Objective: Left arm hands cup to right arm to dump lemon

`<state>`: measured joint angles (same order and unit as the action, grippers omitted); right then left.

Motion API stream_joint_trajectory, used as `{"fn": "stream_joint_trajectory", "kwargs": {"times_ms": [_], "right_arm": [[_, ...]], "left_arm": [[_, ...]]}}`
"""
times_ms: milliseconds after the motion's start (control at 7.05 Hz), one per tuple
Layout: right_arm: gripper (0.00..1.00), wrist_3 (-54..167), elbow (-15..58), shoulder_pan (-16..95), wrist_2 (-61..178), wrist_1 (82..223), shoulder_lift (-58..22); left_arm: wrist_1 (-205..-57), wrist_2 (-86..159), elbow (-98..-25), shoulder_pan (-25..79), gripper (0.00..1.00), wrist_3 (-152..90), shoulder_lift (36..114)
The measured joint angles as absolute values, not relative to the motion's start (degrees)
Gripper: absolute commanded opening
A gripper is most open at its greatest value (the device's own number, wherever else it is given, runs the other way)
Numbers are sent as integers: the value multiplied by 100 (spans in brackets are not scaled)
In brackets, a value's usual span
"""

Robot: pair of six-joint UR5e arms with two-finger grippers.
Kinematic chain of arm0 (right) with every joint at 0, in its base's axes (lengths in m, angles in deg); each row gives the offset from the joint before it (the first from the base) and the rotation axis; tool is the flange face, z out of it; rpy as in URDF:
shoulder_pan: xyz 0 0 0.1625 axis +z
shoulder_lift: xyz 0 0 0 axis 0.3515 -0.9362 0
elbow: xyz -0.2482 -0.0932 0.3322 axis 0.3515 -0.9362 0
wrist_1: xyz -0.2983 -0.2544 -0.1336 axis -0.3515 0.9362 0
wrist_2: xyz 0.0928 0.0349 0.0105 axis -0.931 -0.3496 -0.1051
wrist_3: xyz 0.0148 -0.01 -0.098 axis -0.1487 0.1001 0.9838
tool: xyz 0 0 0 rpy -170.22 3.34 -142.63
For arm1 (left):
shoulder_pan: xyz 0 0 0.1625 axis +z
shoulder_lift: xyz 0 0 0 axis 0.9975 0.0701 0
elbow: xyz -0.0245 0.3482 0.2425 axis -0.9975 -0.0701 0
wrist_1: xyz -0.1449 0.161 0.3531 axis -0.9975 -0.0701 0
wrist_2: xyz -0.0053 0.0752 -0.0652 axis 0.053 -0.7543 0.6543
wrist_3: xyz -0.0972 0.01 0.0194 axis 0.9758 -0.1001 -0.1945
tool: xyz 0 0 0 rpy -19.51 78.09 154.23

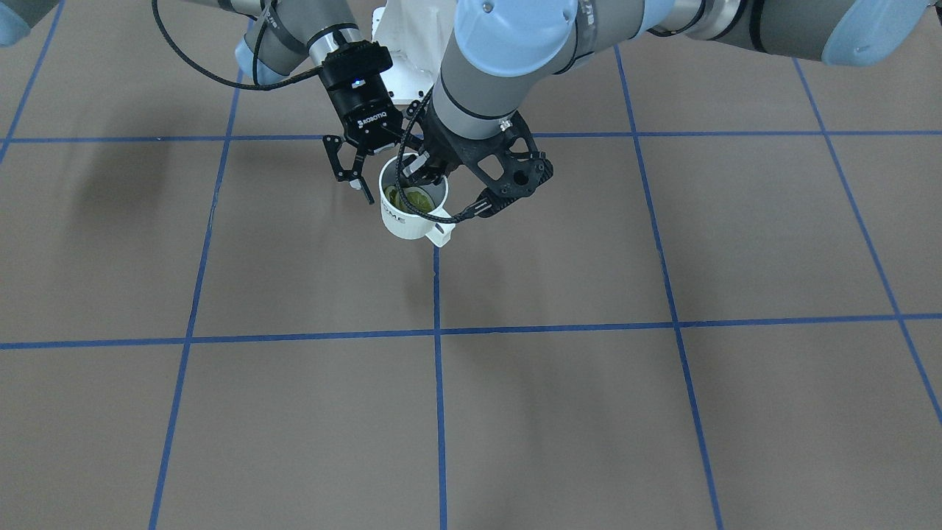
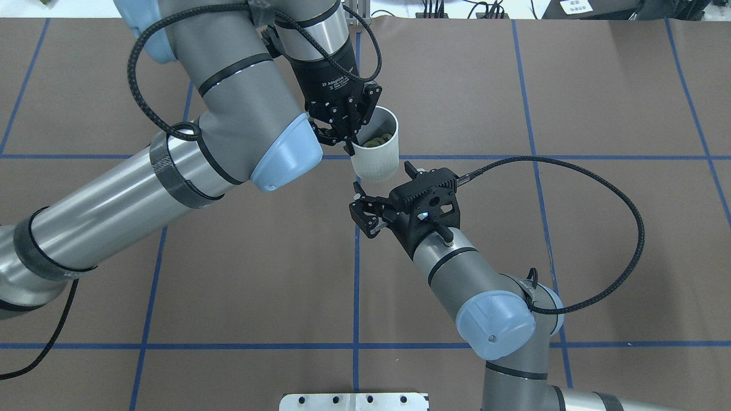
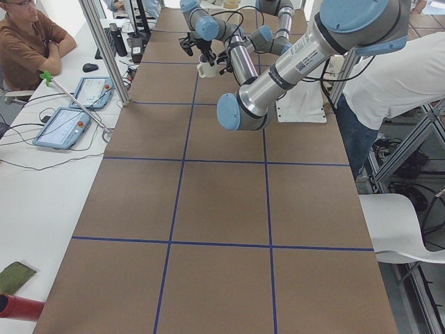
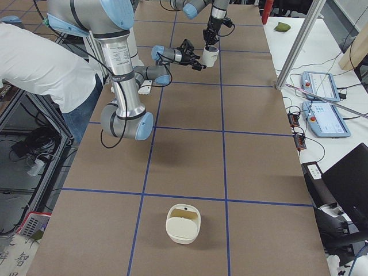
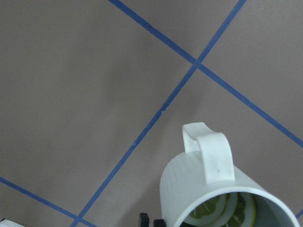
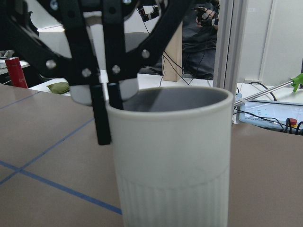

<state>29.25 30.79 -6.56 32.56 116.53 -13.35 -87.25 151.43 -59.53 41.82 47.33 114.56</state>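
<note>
The white cup (image 2: 375, 153) hangs upright from my left gripper (image 2: 349, 137), which is shut on its rim with one finger inside. It seems to be held above the table. The yellow-green lemon (image 2: 378, 138) lies inside it. In the front view the cup (image 1: 409, 218) shows dark lettering and its handle, with the lemon (image 1: 412, 197) inside and my left gripper (image 1: 425, 173) on the rim. The left wrist view shows the cup (image 5: 189, 189) and lemon (image 5: 218, 213). My right gripper (image 2: 362, 211) is open and empty, right beside the cup (image 6: 175, 165), jaws facing it.
A white open container (image 4: 184, 223) stands on the brown table near the end on my right. Blue tape lines (image 1: 437, 333) cross the table. An operator (image 3: 28, 42) sits beside the table's far edge, with tablets (image 3: 66, 125) on the side bench.
</note>
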Motion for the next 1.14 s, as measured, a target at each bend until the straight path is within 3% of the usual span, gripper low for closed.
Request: {"fn": "stream_joint_trajectory", "kwargs": {"times_ms": [1135], "right_arm": [[98,2955,2915,-661,3612,11491,-1344]], "left_arm": [[-8527,15130,-6037,4389,0,4927,11566]]}}
